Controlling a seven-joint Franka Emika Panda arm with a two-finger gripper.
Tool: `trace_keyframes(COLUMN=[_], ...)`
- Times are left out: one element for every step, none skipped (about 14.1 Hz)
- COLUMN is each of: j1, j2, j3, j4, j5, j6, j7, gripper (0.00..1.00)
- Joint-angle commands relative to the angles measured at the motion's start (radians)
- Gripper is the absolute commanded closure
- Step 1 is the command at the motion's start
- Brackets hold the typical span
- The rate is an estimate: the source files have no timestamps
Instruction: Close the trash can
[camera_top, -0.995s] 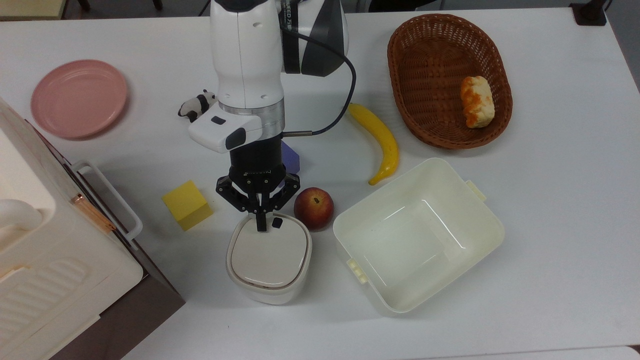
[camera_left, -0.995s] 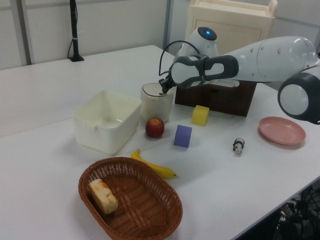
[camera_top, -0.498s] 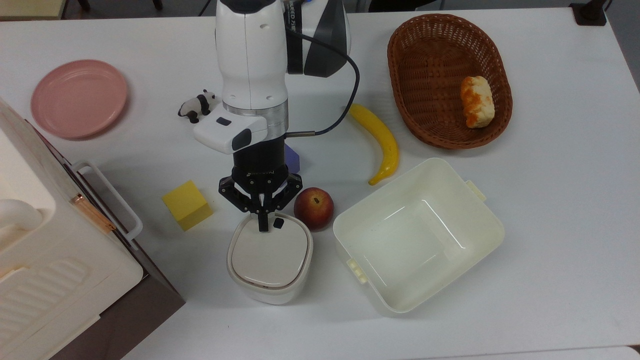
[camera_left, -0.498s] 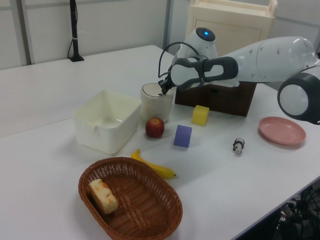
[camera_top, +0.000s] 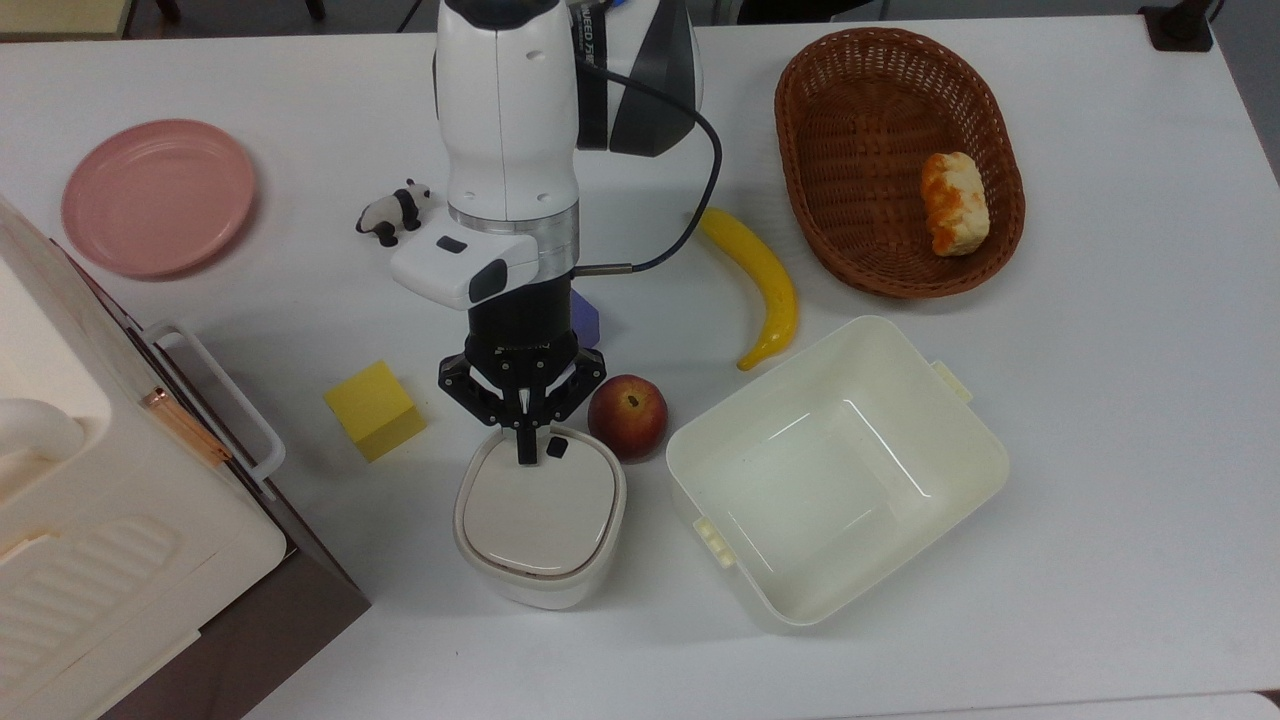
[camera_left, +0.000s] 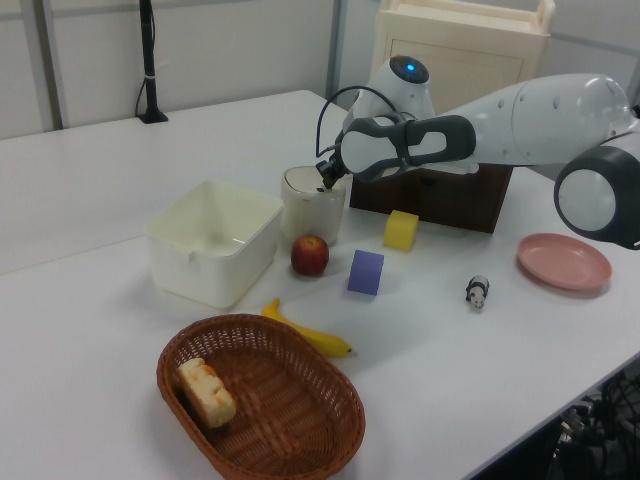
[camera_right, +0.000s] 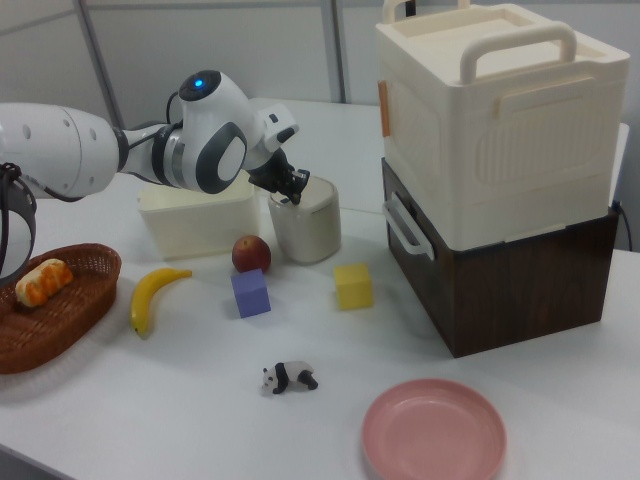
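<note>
The trash can (camera_top: 540, 520) stands on the white bench (camera_top: 1100, 400), lid flat, just beside the apple (camera_top: 627, 416) and near the cream tub (camera_top: 835, 470). The gripper (camera_top: 523, 452) rests its pressed-together fingers (camera_top: 522, 440) on the lid's rim beside the dark button (camera_top: 557, 447). Writing on the arm is partly hidden and unreadable. Since a second ago the arm's body has shifted slightly toward the top view's right; the trash can has not moved.

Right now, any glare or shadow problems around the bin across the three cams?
Top view: glossy streaks inside the tub; the trash can lid is evenly lit, and the gripper casts only a faint shadow. Left view: arm hides part of the trash can. Right view: soft shadows, no glare on the trash can.
</note>
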Motion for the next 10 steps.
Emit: trace_keyframes(j1=[0.001, -0.002, -0.007, -0.008, -0.013, -0.011, -0.011, -0.011, -0.010, -0.008], j2=[-0.063, -0.086, -0.106, -0.117, -0.154, -0.212, -0.255, -0.292, -0.326, -0.362], j3=[0.002, 0.002, 0.002, 0.002, 0.002, 0.004, 0.004, 0.005, 0.005, 0.005], j4=[-0.037, -0.036, -0.036, -0.037, -0.046, -0.078, -0.085, -0.083, -0.080, -0.082], j5=[0.009, 0.012, 0.015, 0.023, 0.024, 0.027, 0.027, 0.029, 0.032, 0.043], j6=[0.013, 0.013, 0.011, 0.010, 0.005, -0.048, -0.129, -0.232, -0.331, -0.433], j7=[0.014, 0.026, 0.028, 0.031, 0.033, 0.033, 0.031, 0.031, 0.031, 0.028], gripper=[1.00, 1.00, 1.00, 1.00, 1.00, 1.00, 1.00, 1.00, 1.00, 1.00])
